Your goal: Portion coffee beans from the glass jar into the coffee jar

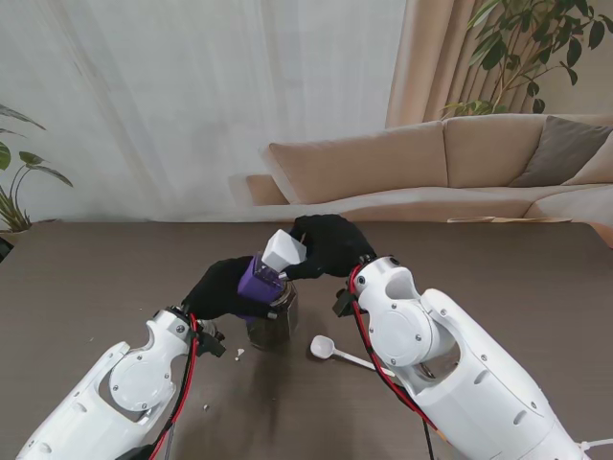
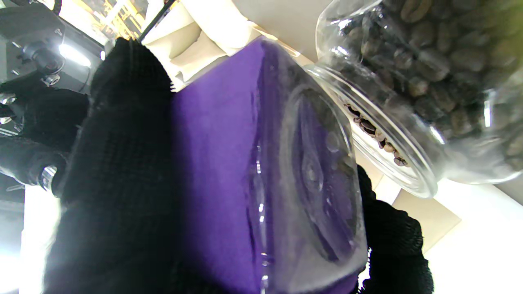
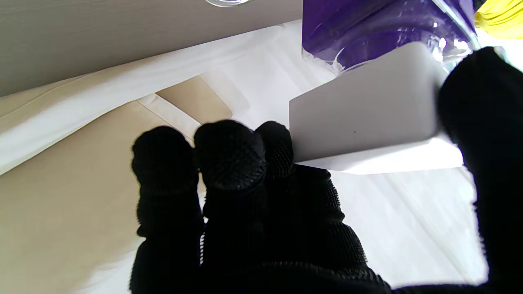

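My left hand [image 1: 218, 287] is shut around the purple-labelled coffee jar [image 1: 257, 278], holding it tilted above the table. In the left wrist view the left hand [image 2: 118, 171] wraps that coffee jar [image 2: 216, 163], whose clear glass base faces the camera. My right hand [image 1: 330, 244] is shut on the jar's white lid [image 1: 283, 251], which meets the jar's upper end. The right wrist view shows the right hand [image 3: 245, 204] pinching the lid [image 3: 367, 114] against the coffee jar [image 3: 367, 28]. The open glass jar [image 1: 276, 321] of beans stands on the table under both hands; its mouth and beans [image 2: 429, 61] show.
A white spoon [image 1: 330, 349] lies on the dark table [image 1: 498, 278] just right of the glass jar. A few small white bits [image 1: 239, 353] lie near my left wrist. A beige sofa [image 1: 460, 163] stands beyond the table's far edge.
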Controlling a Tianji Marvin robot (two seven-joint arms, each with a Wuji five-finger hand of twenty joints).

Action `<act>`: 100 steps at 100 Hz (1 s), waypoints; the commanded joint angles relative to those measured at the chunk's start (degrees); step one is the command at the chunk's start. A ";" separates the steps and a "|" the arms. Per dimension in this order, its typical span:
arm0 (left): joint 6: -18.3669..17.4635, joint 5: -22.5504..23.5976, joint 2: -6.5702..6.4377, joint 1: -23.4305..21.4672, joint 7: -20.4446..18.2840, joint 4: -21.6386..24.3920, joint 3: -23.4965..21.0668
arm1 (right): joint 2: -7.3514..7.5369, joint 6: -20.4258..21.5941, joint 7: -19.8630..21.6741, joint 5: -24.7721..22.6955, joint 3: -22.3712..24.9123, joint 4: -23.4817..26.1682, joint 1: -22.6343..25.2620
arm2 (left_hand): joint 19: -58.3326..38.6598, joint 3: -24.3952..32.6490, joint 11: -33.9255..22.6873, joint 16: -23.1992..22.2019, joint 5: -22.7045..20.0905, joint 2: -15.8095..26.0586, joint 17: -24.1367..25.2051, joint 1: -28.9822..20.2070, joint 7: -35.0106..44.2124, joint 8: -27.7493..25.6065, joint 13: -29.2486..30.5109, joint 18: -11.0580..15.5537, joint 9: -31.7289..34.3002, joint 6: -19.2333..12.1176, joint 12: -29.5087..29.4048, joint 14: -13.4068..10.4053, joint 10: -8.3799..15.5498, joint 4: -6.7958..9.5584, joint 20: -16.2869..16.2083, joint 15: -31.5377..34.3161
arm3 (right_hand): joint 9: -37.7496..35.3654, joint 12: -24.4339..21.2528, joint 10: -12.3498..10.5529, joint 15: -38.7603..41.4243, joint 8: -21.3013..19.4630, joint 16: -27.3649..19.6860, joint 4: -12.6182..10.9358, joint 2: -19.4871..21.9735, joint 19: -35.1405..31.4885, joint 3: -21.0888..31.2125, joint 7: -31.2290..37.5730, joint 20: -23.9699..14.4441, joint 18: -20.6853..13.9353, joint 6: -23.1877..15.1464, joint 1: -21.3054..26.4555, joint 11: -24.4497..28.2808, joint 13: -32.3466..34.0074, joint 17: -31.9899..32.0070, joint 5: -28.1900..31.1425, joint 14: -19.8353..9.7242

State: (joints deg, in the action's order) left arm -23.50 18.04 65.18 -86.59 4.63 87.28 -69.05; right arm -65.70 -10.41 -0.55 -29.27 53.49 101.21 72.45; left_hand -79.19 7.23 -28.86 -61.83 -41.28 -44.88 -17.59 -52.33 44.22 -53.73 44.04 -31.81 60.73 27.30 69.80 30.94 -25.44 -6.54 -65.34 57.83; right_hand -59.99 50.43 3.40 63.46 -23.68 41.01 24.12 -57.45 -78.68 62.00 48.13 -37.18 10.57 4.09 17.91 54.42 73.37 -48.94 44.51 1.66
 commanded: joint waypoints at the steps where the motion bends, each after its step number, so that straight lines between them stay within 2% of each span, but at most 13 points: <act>1: -0.09 -0.19 0.19 0.36 -1.44 0.68 0.23 | -0.07 0.34 1.45 -0.13 -0.22 0.15 0.52 | 0.65 22.12 -6.09 -1.62 -4.60 32.47 2.55 -21.64 8.44 -3.77 3.34 3.70 4.35 -7.27 2.50 2.80 1.97 2.07 -0.41 8.25 | -0.42 0.95 -2.67 0.48 -6.79 1.01 -5.11 7.22 -2.42 8.81 15.98 -0.09 1.07 -12.82 11.02 -0.25 1.93 5.76 11.62 0.02; 39: 0.69 0.04 0.08 0.13 -1.81 1.28 0.12 | 0.54 1.50 3.03 -0.84 0.16 1.54 1.63 | 0.69 22.16 -6.00 -1.63 -4.57 32.42 2.63 -21.64 8.32 -3.77 3.28 3.72 4.30 -7.24 2.47 2.84 1.84 2.08 -0.39 8.20 | -0.36 1.00 -2.78 0.34 -6.89 0.93 -5.21 7.48 -2.34 8.73 15.97 -0.07 1.03 -12.87 10.90 -0.24 1.93 5.92 11.48 0.04; 67: 1.10 -0.19 -0.06 0.22 -2.56 1.48 0.32 | 0.45 1.89 2.09 -2.41 -0.73 0.93 1.46 | 0.68 22.20 -6.01 -1.64 -4.59 32.41 2.66 -21.64 8.34 -3.80 3.29 3.80 4.37 -7.21 2.46 2.82 1.87 2.09 -0.39 8.20 | -0.21 1.00 -2.79 0.40 -6.99 0.95 -5.26 7.73 -2.34 8.72 15.94 -0.09 0.95 -13.04 10.87 -0.28 1.93 6.04 11.28 -0.02; 100: 1.48 -0.02 -0.30 -0.06 -3.41 1.87 0.22 | 1.08 2.80 3.90 -4.16 -0.77 1.27 1.26 | 0.68 22.15 -6.00 -1.66 -4.53 32.50 2.68 -21.64 8.37 -3.84 3.23 3.79 4.35 -7.27 2.46 2.88 1.86 2.07 -0.39 8.18 | 0.08 0.96 -3.05 0.28 -8.09 0.88 -5.68 9.64 -2.33 8.61 16.48 -0.06 0.73 -14.16 10.47 -0.41 1.90 6.09 9.63 -0.07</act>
State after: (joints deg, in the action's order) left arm -22.16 18.08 64.71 -86.75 2.28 88.38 -68.77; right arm -64.62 -7.91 1.57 -33.47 53.40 102.10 73.38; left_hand -79.19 7.23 -28.86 -61.83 -41.28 -44.88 -17.59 -52.33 44.22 -53.73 44.04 -31.81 60.72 27.28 69.80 30.95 -25.44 -6.55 -65.35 57.83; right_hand -60.03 50.52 5.32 63.46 -25.06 41.02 24.05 -56.60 -78.68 62.00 48.13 -37.18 10.60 6.79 18.45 54.27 73.37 -48.93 44.53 1.75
